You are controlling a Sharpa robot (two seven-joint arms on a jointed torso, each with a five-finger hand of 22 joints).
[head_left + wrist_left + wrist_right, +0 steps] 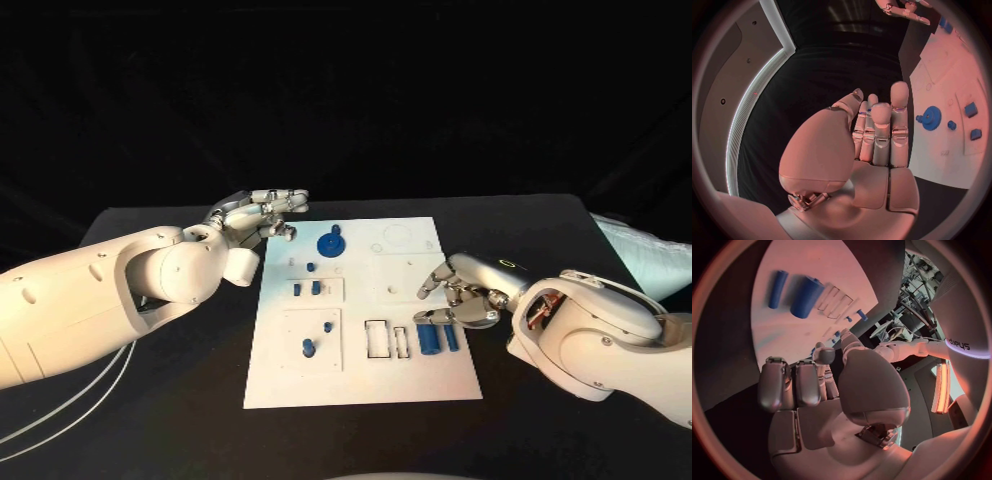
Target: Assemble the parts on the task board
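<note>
The board [364, 385] is lying flat in the middle of the black counter [159, 420], between the two hands. The left hand [257, 217] is hovering at the board's far left corner, its fingers [899, 117] stretched straight and close together, holding nothing. Just beside those fingertips, on the board, a blue gear [330, 243] is sitting flat; in the left wrist view the gear [930, 118] is lying just past the fingertips, with small blue pegs [971, 109] beyond it. The right hand [459, 295] is moving over the board's right edge, its fingers [436, 280] partly curled, one pointing out over the white surface; nothing is showing in its grip. Directly below these fingers, two blue cylinders [437, 339] are lying side by side on the board, the thicker one nearer the two rectangular slots [385, 340]. In the right wrist view the cylinders [806, 297] are lying just ahead of the curled fingertips, not touching them.
</note>
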